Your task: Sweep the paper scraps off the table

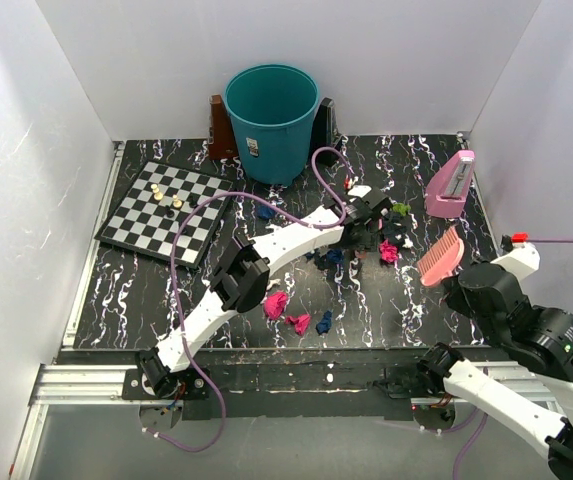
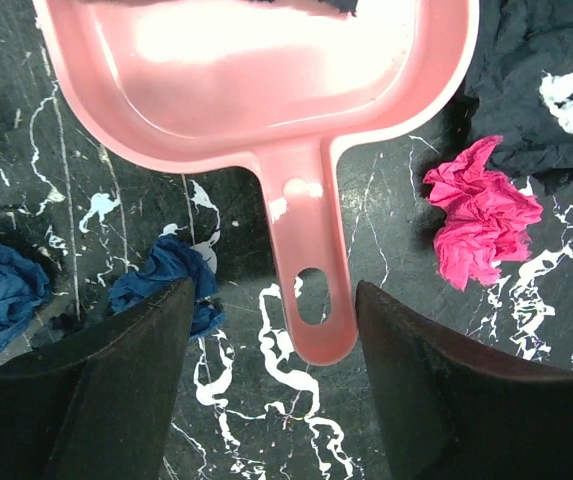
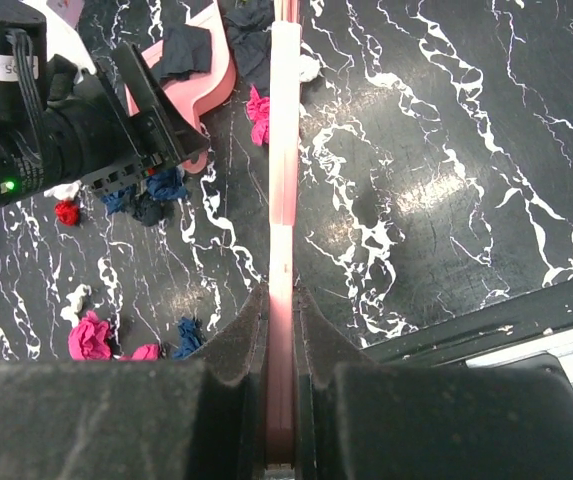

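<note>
Paper scraps lie across the marbled black table [image 1: 436, 310]: magenta wads [image 1: 275, 304], a blue one [image 1: 324, 322], a dark blue cluster [image 1: 331, 257], a green one [image 1: 400, 209]. My left gripper [image 1: 368, 212] is open. Its fingers stand either side of the handle of a pink dustpan [image 2: 266, 70], which lies flat on the table; the gripper [image 2: 274, 330] hides the dustpan from above. A magenta scrap [image 2: 481, 222] and a blue scrap [image 2: 171, 270] lie beside the handle. My right gripper [image 3: 282, 300] is shut on a pink brush [image 1: 440, 256], held above the table's right side.
A teal bin [image 1: 271, 120] stands at the back middle, with a brown block [image 1: 218, 130] and a black block [image 1: 324, 120] beside it. A chessboard [image 1: 141, 235] with small pieces [image 1: 164, 195] lies at the left. A pink upright object [image 1: 451, 185] stands by the right wall.
</note>
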Robot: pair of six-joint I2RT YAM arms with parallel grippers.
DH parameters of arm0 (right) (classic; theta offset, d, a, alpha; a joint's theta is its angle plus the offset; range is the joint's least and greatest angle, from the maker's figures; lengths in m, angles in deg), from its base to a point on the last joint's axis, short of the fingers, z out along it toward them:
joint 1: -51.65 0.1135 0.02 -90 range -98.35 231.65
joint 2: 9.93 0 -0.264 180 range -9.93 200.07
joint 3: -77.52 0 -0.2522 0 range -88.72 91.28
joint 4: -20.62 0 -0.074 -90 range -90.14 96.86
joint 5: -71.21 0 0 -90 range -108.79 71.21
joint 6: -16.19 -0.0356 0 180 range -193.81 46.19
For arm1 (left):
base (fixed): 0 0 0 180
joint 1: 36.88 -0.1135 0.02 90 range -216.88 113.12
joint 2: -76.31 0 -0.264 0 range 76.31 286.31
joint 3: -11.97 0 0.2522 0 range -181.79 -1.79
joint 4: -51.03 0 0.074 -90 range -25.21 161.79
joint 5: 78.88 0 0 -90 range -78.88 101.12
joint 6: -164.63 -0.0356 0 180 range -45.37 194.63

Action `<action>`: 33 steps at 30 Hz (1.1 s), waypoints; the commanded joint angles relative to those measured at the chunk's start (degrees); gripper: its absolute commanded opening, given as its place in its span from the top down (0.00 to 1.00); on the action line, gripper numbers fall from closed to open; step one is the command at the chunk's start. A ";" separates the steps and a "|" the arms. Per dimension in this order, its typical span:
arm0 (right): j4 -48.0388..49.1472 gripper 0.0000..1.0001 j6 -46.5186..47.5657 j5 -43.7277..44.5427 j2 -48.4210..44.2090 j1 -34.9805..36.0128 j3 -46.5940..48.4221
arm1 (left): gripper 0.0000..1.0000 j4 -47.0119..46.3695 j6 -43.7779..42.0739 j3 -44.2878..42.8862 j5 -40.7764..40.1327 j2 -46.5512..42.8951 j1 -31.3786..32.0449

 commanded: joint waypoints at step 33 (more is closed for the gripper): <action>12.97 0.99 7.42 -4.51 4.33 -0.20 -5.63 | 0.83 -4.22 -17.75 30.33 -4.90 -32.46 0.86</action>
